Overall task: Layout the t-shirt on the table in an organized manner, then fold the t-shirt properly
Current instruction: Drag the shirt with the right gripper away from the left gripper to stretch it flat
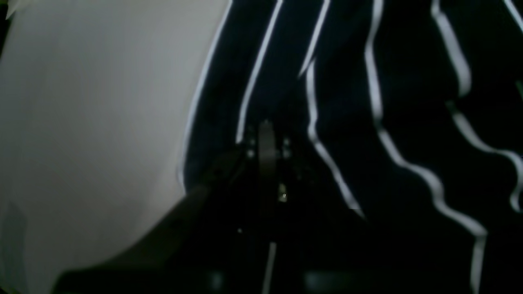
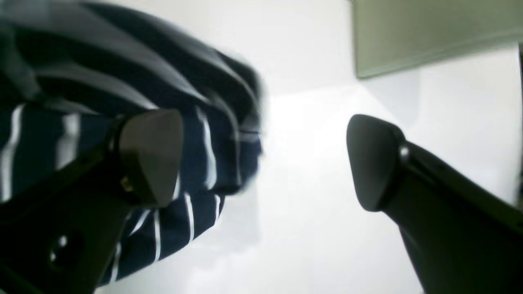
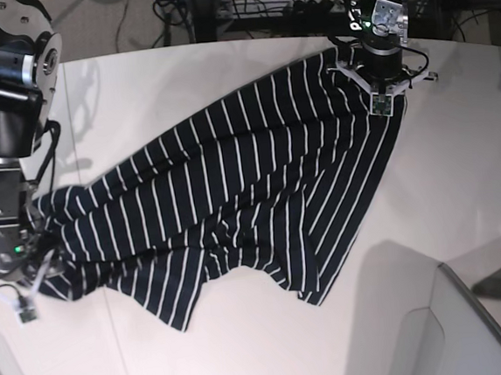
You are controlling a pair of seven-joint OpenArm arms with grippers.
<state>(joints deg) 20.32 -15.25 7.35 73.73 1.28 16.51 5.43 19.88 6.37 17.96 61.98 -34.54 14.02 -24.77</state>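
- off-white table, cables behind it
- t-shirt spread diagonally across it
- right gripper wide open beside cloth
- left gripper shut, holding nothing

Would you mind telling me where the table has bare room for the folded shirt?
The table is bare between the t-shirt and that view's right edge, and in a strip below the hem. The middle is covered by cloth, and the arms crowd both ends.
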